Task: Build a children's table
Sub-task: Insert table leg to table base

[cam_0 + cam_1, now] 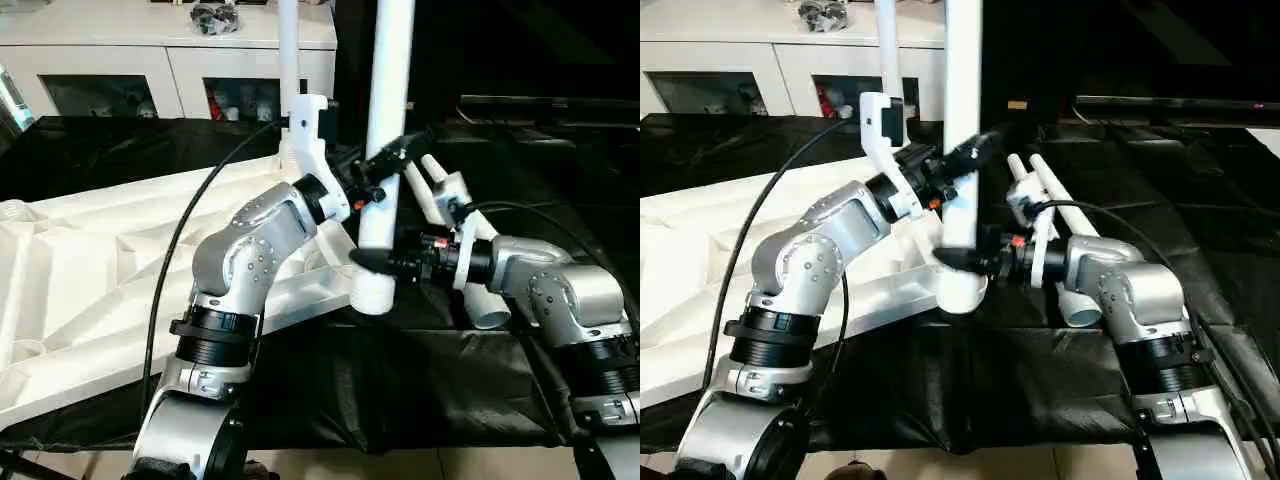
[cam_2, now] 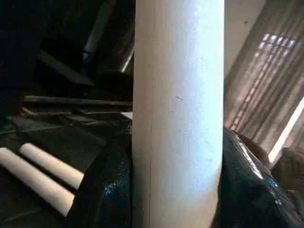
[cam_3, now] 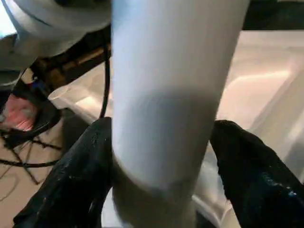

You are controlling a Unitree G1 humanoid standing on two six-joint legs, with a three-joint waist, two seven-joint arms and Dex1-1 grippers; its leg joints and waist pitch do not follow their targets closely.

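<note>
The upright leg [image 1: 385, 120] hung in the air, clenched by the left gripper [image 1: 378, 180]; the right gripper [image 1: 375, 265] straddled it released. It should be kept vertical while pressed home.

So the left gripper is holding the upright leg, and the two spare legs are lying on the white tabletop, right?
Not quite. The left gripper does hold the upright leg, but the two spare legs lie on the black cloth, as the right eye view shows.

Four white legs [image 1: 388, 130] — two upright, two lying flat — one tabletop [image 1: 90, 270], two claws [image 1: 385, 175]
</note>
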